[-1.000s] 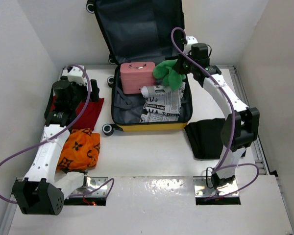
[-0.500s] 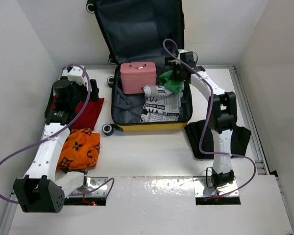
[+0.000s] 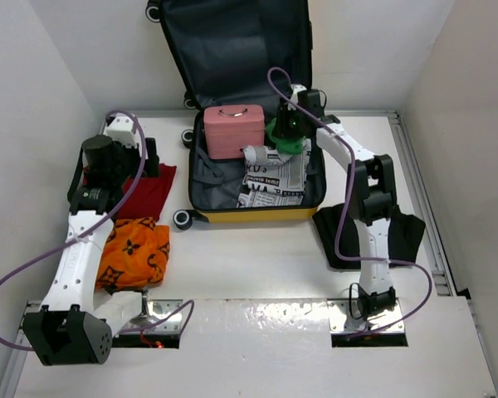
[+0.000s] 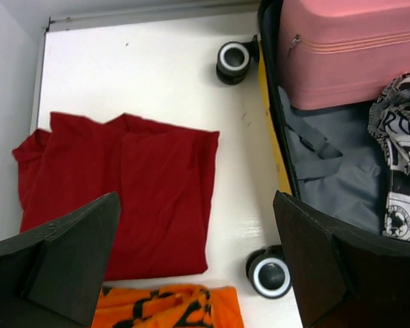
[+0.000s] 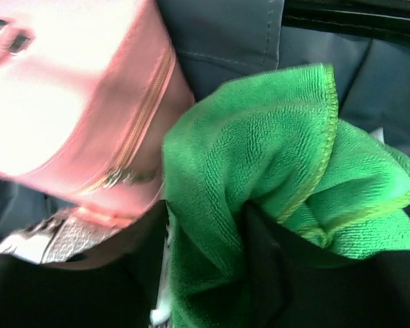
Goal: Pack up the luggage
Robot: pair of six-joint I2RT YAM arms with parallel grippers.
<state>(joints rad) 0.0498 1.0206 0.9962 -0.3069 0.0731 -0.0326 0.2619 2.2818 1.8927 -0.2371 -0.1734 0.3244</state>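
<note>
top external: rt gripper [image 3: 287,129] low over far-rt corner of open luggage [image 3: 257,214] at table [image 3: 232,257] centre, green cloth [image 5: 260,157] bunched at jaws, clamped or slack not discernible; lt gripper [image 4: 195,205] spread wide, empty; risk: cloth snagging, lifting out w/ retreat.

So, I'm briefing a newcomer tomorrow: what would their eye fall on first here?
The open yellow suitcase at the table's far middle, with a pink case and newsprint cloth inside. Next, the right hand at a bright green cloth at the suitcase's far right corner. Then the red cloth and orange cloth on the left, by the open left hand.
</note>
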